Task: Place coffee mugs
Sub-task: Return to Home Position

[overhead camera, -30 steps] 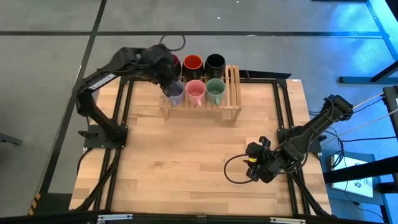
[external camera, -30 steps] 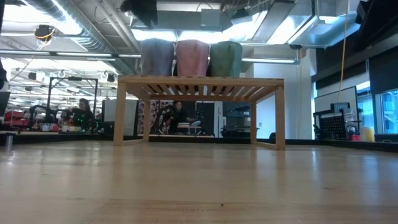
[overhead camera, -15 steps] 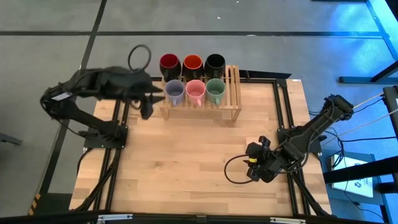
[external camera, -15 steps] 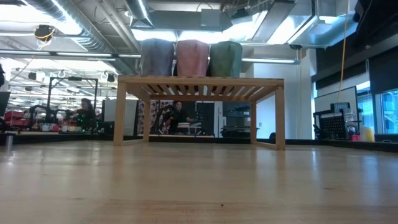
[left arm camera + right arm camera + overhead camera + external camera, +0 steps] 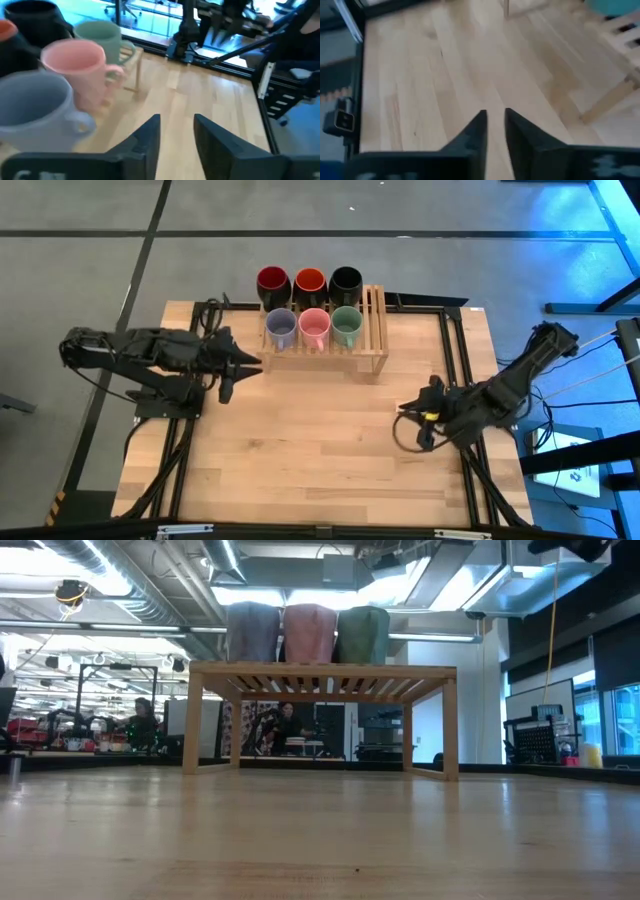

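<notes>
Six mugs stand upright on the slatted wooden rack (image 5: 370, 350) at the table's far side. Dark red (image 5: 272, 281), red-orange (image 5: 309, 281) and black (image 5: 346, 280) form the far row. Lavender-blue (image 5: 281, 328), pink (image 5: 314, 328) and green (image 5: 346, 326) form the near row, which also shows in the low view (image 5: 309, 632). My left gripper (image 5: 243, 370) is left of the rack, raised, open and empty, pointing toward the table's right; its wrist view shows the lavender-blue mug (image 5: 35, 110) close by. My right gripper (image 5: 418, 425) is open by a narrow gap and empty, at the table's right.
Black frame rails (image 5: 455, 350) run along the table's left, right and far edges. The bare wooden tabletop (image 5: 310, 440) spreads in front of the rack between both arms. The rack's legs (image 5: 450, 730) stand on the table.
My left gripper has drawn back from the lavender-blue mug on the rack, toward the table's left and near edges. The mug stays upright on the rack. My right arm has swung toward the far edge, its gripper a little higher.
</notes>
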You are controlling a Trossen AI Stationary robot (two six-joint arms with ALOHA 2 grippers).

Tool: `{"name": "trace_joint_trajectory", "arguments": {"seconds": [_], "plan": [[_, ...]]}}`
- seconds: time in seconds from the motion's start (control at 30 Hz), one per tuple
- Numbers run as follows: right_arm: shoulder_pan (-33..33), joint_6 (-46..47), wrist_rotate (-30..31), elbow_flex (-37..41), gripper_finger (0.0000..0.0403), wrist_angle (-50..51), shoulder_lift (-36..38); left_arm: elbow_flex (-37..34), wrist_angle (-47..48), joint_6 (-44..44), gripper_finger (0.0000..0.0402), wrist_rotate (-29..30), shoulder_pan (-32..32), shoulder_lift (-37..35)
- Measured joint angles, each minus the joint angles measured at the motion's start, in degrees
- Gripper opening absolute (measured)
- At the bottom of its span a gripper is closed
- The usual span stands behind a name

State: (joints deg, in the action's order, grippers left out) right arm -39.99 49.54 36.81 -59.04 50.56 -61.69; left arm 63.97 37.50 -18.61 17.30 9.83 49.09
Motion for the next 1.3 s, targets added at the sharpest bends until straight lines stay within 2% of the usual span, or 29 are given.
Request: {"name": "trace_joint_trajectory", "arguments": {"seconds": [0.13,0.23,0.33,0.5,0.57,0.67,0.77,0.87,0.97,1.03,1.13,1.3], "plan": [[0.0,-4.0,2.2,7.6,0.0009,-7.8,9.5,-8.0,-6.8,-0.4,0.0071,-2.5,0.1,-4.7],[1.5,-8.2,1.4,15.2,0.0013,-16.5,18.2,-13.4,-11.6,-0.3,0.0037,-4.0,0.1,-8.0],[5.2,-13.3,-3.2,22.7,0.0013,-27.0,26.5,-18.6,-14.8,-0.4,0.0009,-4.5,0.1,-11.1],[14.1,-21.4,-15.5,34.0,0.0005,-41.7,37.3,-25.3,-16.1,-3.2,0.0012,-2.1,0.1,-14.4],[16.8,-21.0,-18.5,37.0,0.0009,-41.4,41.3,-26.8,-15.7,-5.0,0.0019,-0.3,0.0,-15.2],[19.2,-19.7,-19.7,39.7,0.0014,-39.7,46.3,-27.8,-16.2,-4.9,0.0026,1.0,0.1,-15.5],[20.2,-18.7,-19.6,41.1,0.0014,-39.6,48.9,-28.5,-18.0,-5.1,0.0029,1.2,0.1,-15.3],[20.2,-25.5,-20.5,43.4,0.0014,-42.9,50.7,-31.7,-23.0,0.3,0.0029,-2.1,0.6,-15.2],[20.7,-30.4,-19.4,46.5,0.0014,-46.7,52.4,-37.0,-31.3,3.6,0.0030,-1.7,0.7,-16.4],[21.1,-32.0,-20.4,48.6,0.0014,-47.6,53.9,-40.9,-36.1,4.6,0.0030,-2.3,0.6,-18.2],[20.9,-33.5,-21.8,50.9,0.0014,-48.2,55.8,-45.9,-41.4,6.8,0.0030,-6.5,0.7,-21.4],[20.9,-35.6,-21.4,54.6,0.0015,-52.2,58.4,-50.7,-42.9,7.3,0.0030,-7.9,0.7,-27.0]]}}
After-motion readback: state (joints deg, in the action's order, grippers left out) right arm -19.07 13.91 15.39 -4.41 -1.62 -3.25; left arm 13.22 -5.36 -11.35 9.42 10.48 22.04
